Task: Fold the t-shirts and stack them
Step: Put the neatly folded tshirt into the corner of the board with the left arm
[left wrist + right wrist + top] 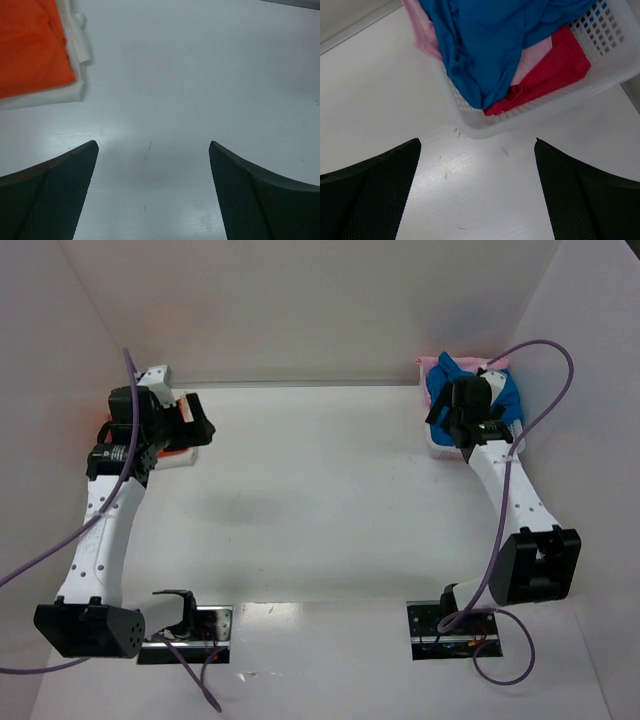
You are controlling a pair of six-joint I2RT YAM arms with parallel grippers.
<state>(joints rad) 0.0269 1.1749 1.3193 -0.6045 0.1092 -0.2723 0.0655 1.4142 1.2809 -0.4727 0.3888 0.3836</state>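
- The left end effector [152,150] hangs with its jaws spread wide and nothing between them, over bare worktop [200,75]. The folded orange t-shirt [30,45] lies ahead and to its left, on top of the cream-white t-shirt [79,55].
- The right end effector [476,142] is equally wide open and empty. The white basket [615,55] stands just ahead of it, with the blue t-shirt [470,45] heaped inside.
- Risk at the basket: the blue t-shirt lies tangled over the pale pink t-shirt [532,57] and a red garment [555,70]. A deep pinch could lift two pieces at once.
- The basket looks light. Cloth snagging on its lattice wall during a pull could likely drag or tip it out of the worktop's far corner.
- A shallow pinch on the draped blue fold may slip, leaving the shirt half out over the rim.
- Risk at the stack: a careless sweep by the left end effector towards the pile could catch the cream-white edge that pokes out from under the orange and undo the fold.
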